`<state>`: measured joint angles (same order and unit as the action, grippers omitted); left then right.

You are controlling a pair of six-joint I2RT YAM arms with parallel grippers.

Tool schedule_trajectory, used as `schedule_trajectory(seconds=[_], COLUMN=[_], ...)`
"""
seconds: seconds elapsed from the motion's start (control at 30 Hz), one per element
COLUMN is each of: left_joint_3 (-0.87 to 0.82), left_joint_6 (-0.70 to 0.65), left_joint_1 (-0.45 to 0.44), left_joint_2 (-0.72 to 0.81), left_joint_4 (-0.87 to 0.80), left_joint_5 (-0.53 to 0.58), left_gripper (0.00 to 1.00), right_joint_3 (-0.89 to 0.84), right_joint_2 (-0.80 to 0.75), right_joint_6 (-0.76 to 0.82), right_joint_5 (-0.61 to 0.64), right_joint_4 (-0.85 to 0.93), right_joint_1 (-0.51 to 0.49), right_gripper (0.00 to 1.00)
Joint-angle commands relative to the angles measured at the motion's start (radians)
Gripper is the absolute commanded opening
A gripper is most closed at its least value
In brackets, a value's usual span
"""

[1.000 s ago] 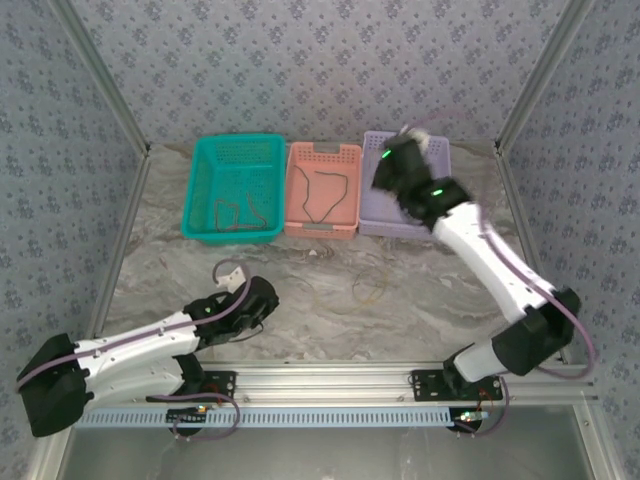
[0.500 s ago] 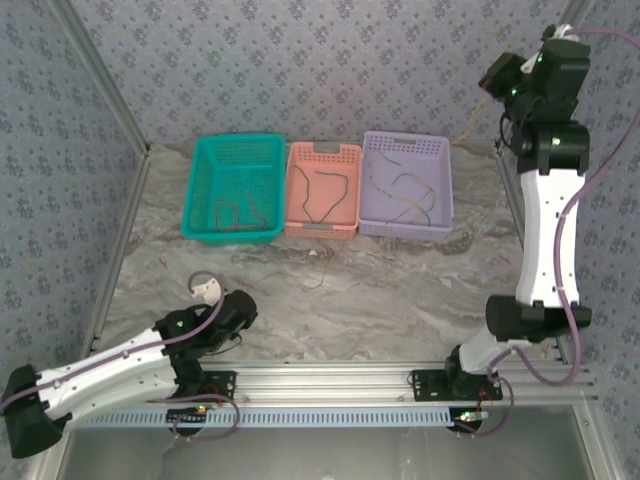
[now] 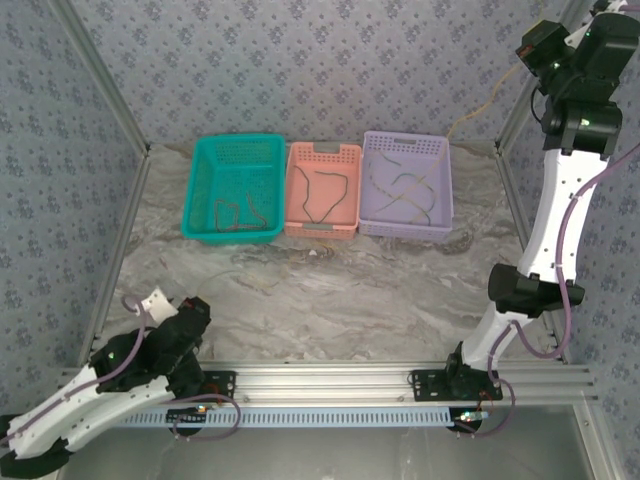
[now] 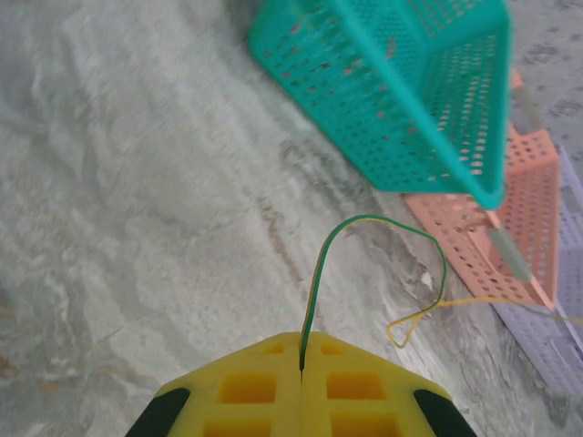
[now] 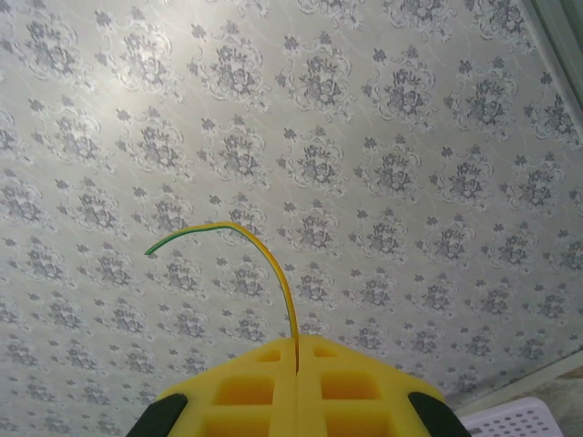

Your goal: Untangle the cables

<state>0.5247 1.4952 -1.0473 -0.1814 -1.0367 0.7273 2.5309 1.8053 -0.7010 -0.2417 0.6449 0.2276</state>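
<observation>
Left gripper point(image 4: 301, 362) and right gripper point(image 5: 297, 357): foam jaws clenched, each pinching a thin, limp green-yellow wire point(image 4: 364, 218). The right arm has just swung high from the purple basket point(image 3: 405, 140) and the left has retreated, drawing strands apart. Other cables point(image 3: 320, 195) lie curled in perforated plastic baskets point(image 3: 322, 150).

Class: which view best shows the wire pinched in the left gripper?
The left wrist view: the green-and-yellow wire rises from the shut left gripper in a clear arc. In the top external view it shows only faintly. The right wrist view faces the wall, where the right gripper pinches a similar wire.
</observation>
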Motion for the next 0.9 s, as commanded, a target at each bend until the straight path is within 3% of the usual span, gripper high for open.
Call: schedule_trajectory(seconds=[0.0,0.13,0.4,0.6,0.87], left_joint_3=[0.080,0.183,0.469,0.760,1.046], left_joint_6=[-0.253,-0.445,-0.606,-0.688,-0.676], left_joint_1=[-0.002,-0.002,-0.003,0.010,0.137], left_joint_2=[-0.075,-0.307,-0.667,-0.997,-1.348], left_joint_4=[0.183,0.473,0.721,0.813,0.865], left_joint_5=[-0.007,-0.198,-0.476,-0.622,-0.776], left_gripper=[0.00,0.00,0.00,0.00,0.00], right_joint_3=[0.069,0.199,0.251,0.229,0.260], right_joint_2=[0.016,0.079,0.144,0.206,0.309], right_joint_6=[-0.082,-0.152,-0.212,-0.241,-0.287], right_joint_5=[-0.066,-0.100,-0.142,-0.245,-0.289], right_joint_4=[-0.102,-0.117,-0.214,-0.335,-0.402], right_joint_1=[0.014,0.013,0.016,0.010,0.009], right_gripper=[0.00,0.00,0.00,0.00,0.00])
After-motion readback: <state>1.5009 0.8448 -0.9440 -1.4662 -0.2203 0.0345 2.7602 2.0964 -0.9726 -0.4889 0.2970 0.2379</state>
